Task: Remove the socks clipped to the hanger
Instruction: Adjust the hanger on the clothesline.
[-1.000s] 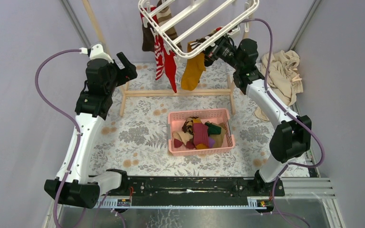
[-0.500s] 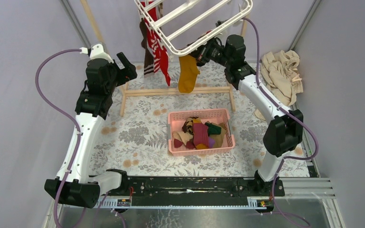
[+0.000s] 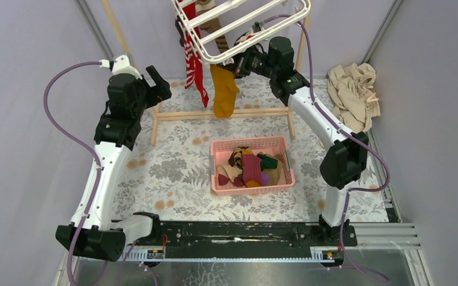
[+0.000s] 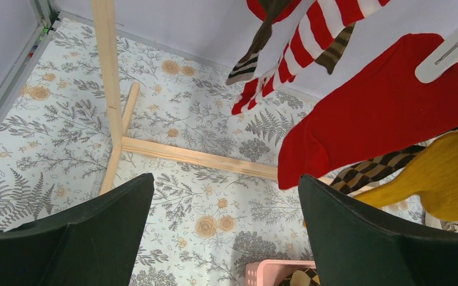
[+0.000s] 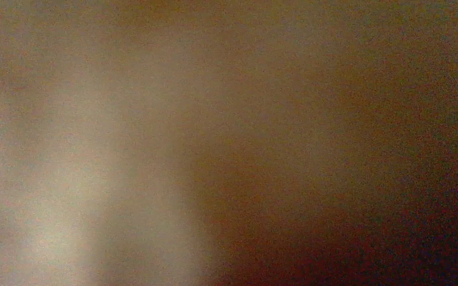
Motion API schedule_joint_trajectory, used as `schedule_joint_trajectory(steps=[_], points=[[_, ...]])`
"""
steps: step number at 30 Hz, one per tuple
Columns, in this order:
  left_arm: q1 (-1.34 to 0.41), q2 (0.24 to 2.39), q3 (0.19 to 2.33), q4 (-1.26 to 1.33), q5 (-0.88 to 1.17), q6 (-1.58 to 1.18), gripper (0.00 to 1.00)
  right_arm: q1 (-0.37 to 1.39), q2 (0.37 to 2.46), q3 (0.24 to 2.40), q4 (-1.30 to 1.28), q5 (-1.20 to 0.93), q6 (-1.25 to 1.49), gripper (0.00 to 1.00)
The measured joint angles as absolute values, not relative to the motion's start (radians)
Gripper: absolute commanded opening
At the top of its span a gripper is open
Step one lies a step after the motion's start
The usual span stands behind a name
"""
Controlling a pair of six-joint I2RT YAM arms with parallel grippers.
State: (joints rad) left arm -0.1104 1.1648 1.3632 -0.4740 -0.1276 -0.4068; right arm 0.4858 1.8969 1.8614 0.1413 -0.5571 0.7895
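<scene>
The white plastic hanger (image 3: 194, 40) hangs at the top centre. A yellow sock (image 3: 222, 89), a red-and-white striped sock (image 3: 192, 65) and a brown striped sock still hang from it. My right gripper (image 3: 243, 59) is raised under the hanger at the yellow sock's top; its wrist view is a brown blur with something pressed over the lens. My left gripper (image 3: 158, 83) is open and empty, left of the socks. Its wrist view (image 4: 225, 179) shows a red sock (image 4: 376, 107), the striped sock (image 4: 310, 42), the yellow sock (image 4: 447, 173) and a white clip (image 4: 447, 53).
A pink basket (image 3: 214, 164) holding several socks stands mid-table on the floral cloth; its corner shows in the left wrist view (image 4: 274, 271). A wooden pole frame (image 3: 220, 113) stands under the hanger. A beige cloth heap (image 3: 352, 89) lies at the right.
My right arm has swung left at the hanger. The hanger and its socks have shifted left with it. My left arm has not moved.
</scene>
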Motion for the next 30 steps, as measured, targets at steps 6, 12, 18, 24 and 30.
schedule_joint_trajectory(steps=[6,12,18,24,30], points=[[-0.110,1.161,1.363,-0.474,-0.133,-0.406,0.99,0.503,1.942,1.949,0.090,-0.571,0.767,0.05],[-0.110,1.161,1.363,-0.476,-0.138,-0.405,0.99,0.544,1.969,1.995,0.058,-0.601,0.744,0.05],[-0.110,1.160,1.363,-0.476,-0.138,-0.404,0.99,0.583,2.017,2.082,0.012,-0.625,0.716,0.05],[-0.110,1.158,1.363,-0.480,-0.138,-0.404,0.99,0.602,2.022,2.078,-0.010,-0.622,0.694,0.05],[-0.110,1.145,1.363,-0.480,-0.138,-0.399,0.99,0.548,1.901,1.793,0.094,-0.593,0.746,0.04]])
